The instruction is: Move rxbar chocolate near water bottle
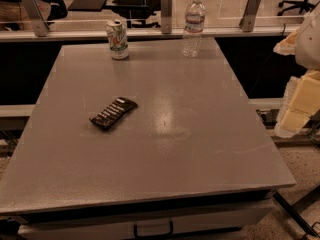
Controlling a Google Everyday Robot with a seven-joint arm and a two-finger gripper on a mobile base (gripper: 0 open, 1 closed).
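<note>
Scene: grey square table point(165, 149), seen from its near side, looking down & across. Dim brownish light.
Bar: flat black wrapper w/ white lettering point(113, 113). Lies flat on the table, left of centre, approx mid-depth. Long axis runs diagonally, near-left end to far-right end. Nothing touches it.
Bottle: clear plastic, white cap, pale label band point(193, 26). Stands upright at the far edge, a bit right of centre.
Can: white-green soda can point(117, 39). Upright at the far edge, left of the bottle & well apart from it.
Bar vs bottle: well apart. The bar is much nearer & further left. It sits roughly in line w/ the can, but well nearer than it.
My gripper: pale cream blocky parts point(299, 106) at the right edge of view, off the table's right side, approx level w/ the table's mid-depth. Partly cut off by the frame. Open or closed: can't tell. What it holds, if anything: can't tell. It is well apart from bar, bottle & can.
My arm: white rounded part point(311, 39) above the gripper, far right.
Beyond table: low rail w/ upright metal brackets point(166, 4); office chair point(296, 1) at far right.
Near edge: front panel below the tabletop w/ a dark handle point(152, 229).
</note>
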